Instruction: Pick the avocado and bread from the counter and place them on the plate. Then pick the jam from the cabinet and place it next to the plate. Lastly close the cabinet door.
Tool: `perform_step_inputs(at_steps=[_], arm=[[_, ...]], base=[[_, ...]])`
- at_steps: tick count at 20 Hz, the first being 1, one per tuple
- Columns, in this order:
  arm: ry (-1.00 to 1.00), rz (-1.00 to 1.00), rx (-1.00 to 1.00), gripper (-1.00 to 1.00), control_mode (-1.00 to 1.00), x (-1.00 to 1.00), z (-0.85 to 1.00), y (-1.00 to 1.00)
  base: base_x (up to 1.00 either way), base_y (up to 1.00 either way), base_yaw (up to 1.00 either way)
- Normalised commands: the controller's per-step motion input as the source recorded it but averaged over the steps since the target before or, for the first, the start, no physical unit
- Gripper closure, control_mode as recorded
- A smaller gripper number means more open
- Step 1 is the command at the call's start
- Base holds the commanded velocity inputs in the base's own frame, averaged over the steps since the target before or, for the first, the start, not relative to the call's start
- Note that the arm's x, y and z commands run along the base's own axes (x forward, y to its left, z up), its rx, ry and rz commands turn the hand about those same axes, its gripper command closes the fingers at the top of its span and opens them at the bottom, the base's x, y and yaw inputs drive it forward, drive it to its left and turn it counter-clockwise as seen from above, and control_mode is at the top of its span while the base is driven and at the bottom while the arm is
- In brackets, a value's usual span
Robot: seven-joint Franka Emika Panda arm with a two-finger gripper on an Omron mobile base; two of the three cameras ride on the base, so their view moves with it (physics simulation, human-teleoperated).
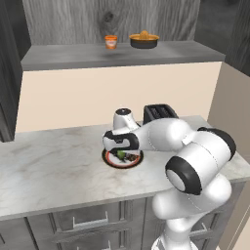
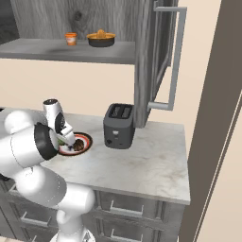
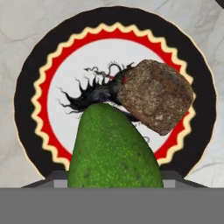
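Step in hand, as judged: setting the avocado (image 3: 114, 148) on the plate (image 3: 26, 100). The bread (image 3: 155, 96) already lies on the plate's white centre, toward one side of the pattern.

Gripper (image 1: 121, 155): directly over the plate, pointing down. In the hand view the avocado sits between the fingertips and rises up across the plate's near half; the jaws appear closed on it at a middling width. Whether the avocado touches the plate yet cannot be told. Its upper end lies just beside the bread, possibly touching.

Plate: on the counter (image 1: 53, 171), left of the toaster (image 2: 118, 125) in the right base view.

Jam (image 1: 111, 42): upright on the cabinet shelf (image 1: 58, 56) above the plate, just beside a dark bowl (image 1: 144, 40). The cabinet door (image 2: 165, 56) stands open, above the toaster.

Next move, as judged: part the jaws to release the avocado without nudging the bread, lift clear, then reach up for the jam. Risk: the avocado may roll off the plate.
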Motion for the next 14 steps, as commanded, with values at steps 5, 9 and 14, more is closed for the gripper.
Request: perform_step_inputs(at_steps=[5,9,14], arm=[[0.0,-0.06,0.0,1.0,-1.0,0.17,-0.19,0.0],[0.0,-0.06,0.0,1.0,-1.0,0.15,-0.17,0.0],[0.01,-0.06,0.0,1.0,-1.0,0.17,-0.15,0.0]], base=[[0.0,0.0,0.0],[0.0,0.0,0.0],[0.0,0.0,0.0]])
